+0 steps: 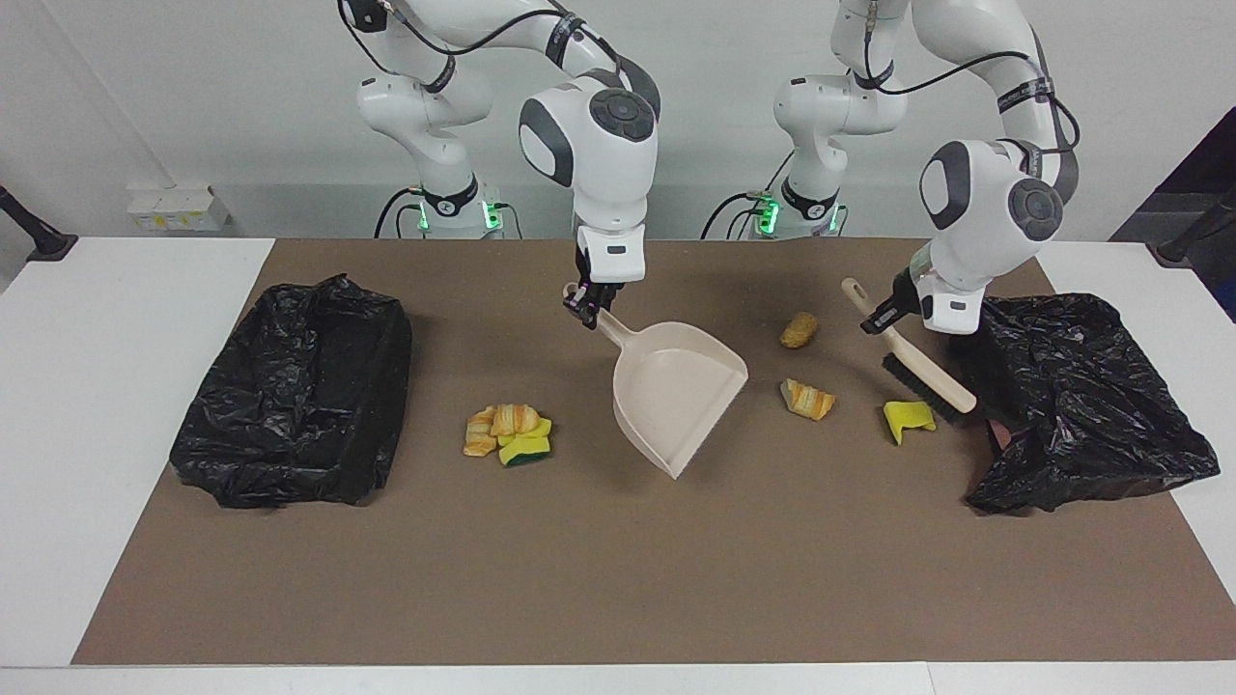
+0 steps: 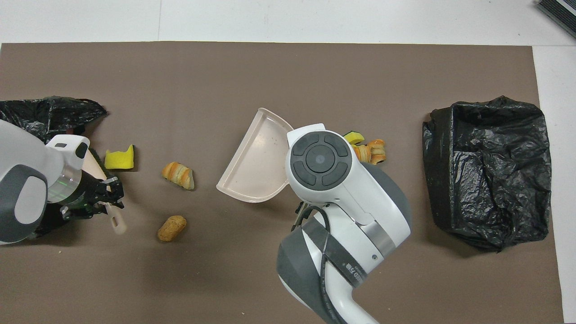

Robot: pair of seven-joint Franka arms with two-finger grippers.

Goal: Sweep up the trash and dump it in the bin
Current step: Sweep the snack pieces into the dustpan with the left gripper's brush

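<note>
Over mat centre, right gripper (image 1: 586,311) pinches dustpan (image 1: 676,391) handle, pan raised, empty; left gripper (image 1: 884,319) clamps brush (image 1: 917,372) by bin (image 1: 1081,401) at facing view's 3 o'clock; trash (image 1: 806,399) unswept, scattered on mat, one cluster toward 9 o'clock; nothing visibly dumped yet; sweeping all ahead.

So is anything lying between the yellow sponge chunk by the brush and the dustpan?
Yes. The striped bread piece lies on the mat between the yellow sponge chunk and the dustpan.
</note>
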